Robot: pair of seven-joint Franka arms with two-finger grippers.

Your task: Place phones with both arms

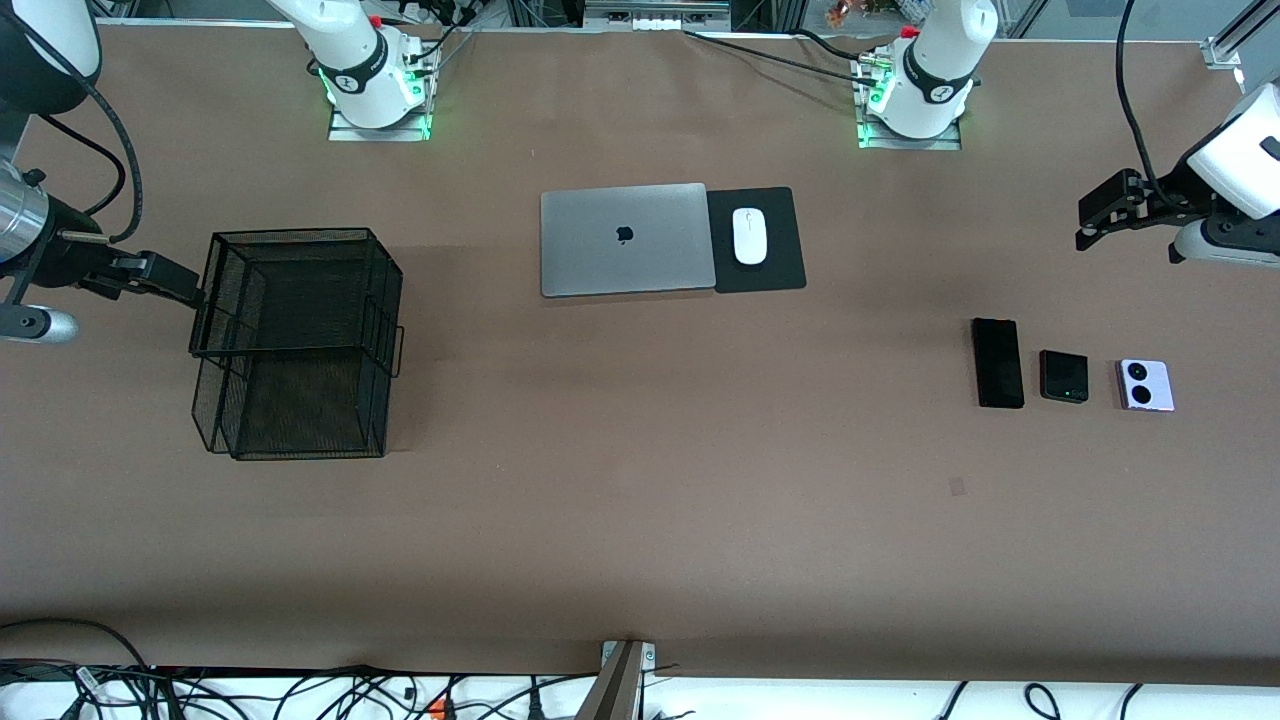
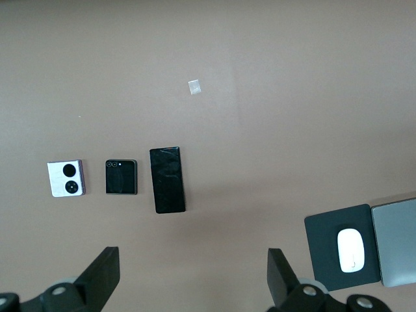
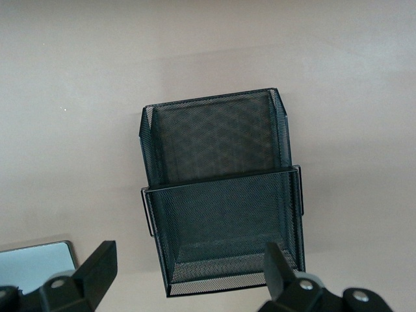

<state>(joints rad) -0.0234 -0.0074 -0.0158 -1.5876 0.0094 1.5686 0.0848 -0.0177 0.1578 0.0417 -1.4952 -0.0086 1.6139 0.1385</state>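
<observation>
Three phones lie in a row on the brown table toward the left arm's end: a long black slab (image 1: 998,362) (image 2: 167,179), a small squarish black one (image 1: 1063,376) (image 2: 121,177), and a lavender-white one with two black circles (image 1: 1144,384) (image 2: 65,179). My left gripper (image 1: 1082,224) (image 2: 193,260) hangs open and empty over bare table at that end, apart from the phones. My right gripper (image 1: 180,285) (image 3: 188,255) is open and empty in the air at the edge of the black mesh basket (image 1: 290,235) (image 3: 214,97), which holds nothing.
A shut silver laptop (image 1: 625,240) (image 2: 396,240) (image 3: 32,263) lies mid-table near the arms' bases. Beside it a white mouse (image 1: 749,236) (image 2: 350,250) sits on a black pad (image 1: 760,275) (image 2: 322,247). A small pale mark (image 1: 957,486) (image 2: 194,87) is on the table nearer the front camera than the phones.
</observation>
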